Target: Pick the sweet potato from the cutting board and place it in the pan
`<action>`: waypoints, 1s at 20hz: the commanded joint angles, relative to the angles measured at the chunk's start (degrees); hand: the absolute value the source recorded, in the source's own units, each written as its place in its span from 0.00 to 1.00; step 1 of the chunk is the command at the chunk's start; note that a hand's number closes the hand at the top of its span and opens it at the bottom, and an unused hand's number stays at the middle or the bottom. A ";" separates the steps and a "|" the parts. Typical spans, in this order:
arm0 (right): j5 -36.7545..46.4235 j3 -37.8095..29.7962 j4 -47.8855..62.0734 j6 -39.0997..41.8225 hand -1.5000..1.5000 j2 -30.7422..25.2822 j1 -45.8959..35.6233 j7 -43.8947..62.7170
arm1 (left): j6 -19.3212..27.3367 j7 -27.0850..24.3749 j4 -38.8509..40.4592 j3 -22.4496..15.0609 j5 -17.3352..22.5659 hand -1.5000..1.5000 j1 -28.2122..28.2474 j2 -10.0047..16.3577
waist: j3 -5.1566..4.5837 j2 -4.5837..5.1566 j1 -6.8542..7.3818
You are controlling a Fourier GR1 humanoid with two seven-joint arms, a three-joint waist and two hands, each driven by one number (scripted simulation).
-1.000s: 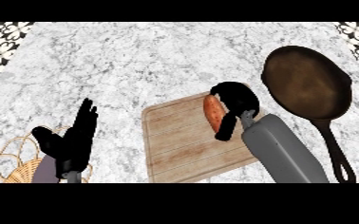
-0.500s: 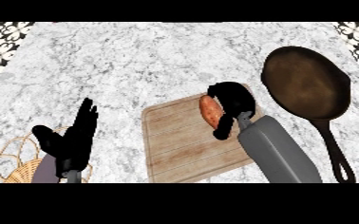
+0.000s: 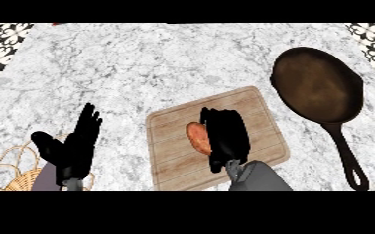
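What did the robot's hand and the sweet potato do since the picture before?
The right hand, curled round the orange sweet potato, moved with it from the far right corner of the wooden cutting board toward its middle, nearer the robot. The dark cast-iron pan and open left hand stayed put.

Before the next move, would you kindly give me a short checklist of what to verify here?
1. Sweet potato in view over the cutting board: ok.
2. Right hand at the sweet potato: ok, it covers the right side.
3. Hold closed and sweet potato lifted: cannot tell.
4. Pan ready to receive it: ok, nothing lies in it.
5. Left hand out of the way: ok, open, resting at lower left by the basket.
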 commanded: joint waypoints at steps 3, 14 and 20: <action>11.69 2.80 -14.57 -5.02 1.00 -1.35 -0.05 7.87 | 0.18 1.01 0.69 -0.75 -0.41 0.50 1.39 -0.54 | -0.30 0.13 -0.69; 13.08 -8.41 -28.05 -0.06 1.00 -1.26 -0.50 11.58 | 0.28 -1.40 0.44 -2.09 -2.24 0.50 4.11 -2.28 | -0.27 0.68 0.60; 3.96 -23.31 -21.69 -4.38 1.00 -3.33 -5.17 4.14 | -0.89 0.44 2.04 -0.52 -0.80 0.50 0.61 -1.58 | -0.25 0.90 0.78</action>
